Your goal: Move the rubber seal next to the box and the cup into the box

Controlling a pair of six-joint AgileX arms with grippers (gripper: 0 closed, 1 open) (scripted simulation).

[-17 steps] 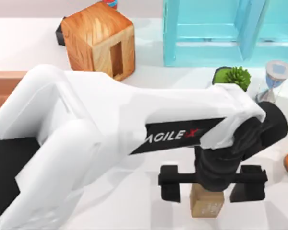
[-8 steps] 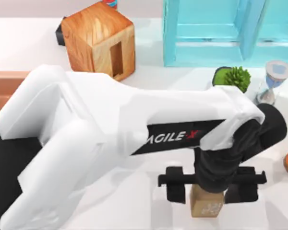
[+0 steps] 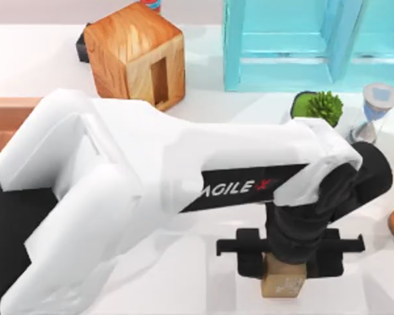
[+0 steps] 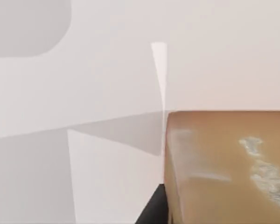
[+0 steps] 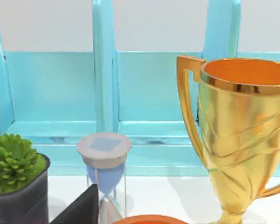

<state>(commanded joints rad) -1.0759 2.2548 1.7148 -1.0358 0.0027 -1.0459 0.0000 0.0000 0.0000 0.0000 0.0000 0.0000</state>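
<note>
Tan-brown rubber seal (image 3: 284, 283) between black fingers of left end effector (image 3: 288, 254), fingers narrowed against its sides

The big white left arm covers most of the table in the top view. It hides most of the box (image 3: 5, 118) at the left edge. The rubber seal (image 3: 284, 283) is half hidden under the left gripper (image 3: 289, 257).

A wood-grain cube (image 3: 136, 58) with a slot is standing at the table's far left, near a turquoise shelf (image 3: 302, 42). A potted plant (image 3: 317, 105), an hourglass (image 5: 105, 175) and a gold trophy (image 5: 240, 135) are standing before it
</note>
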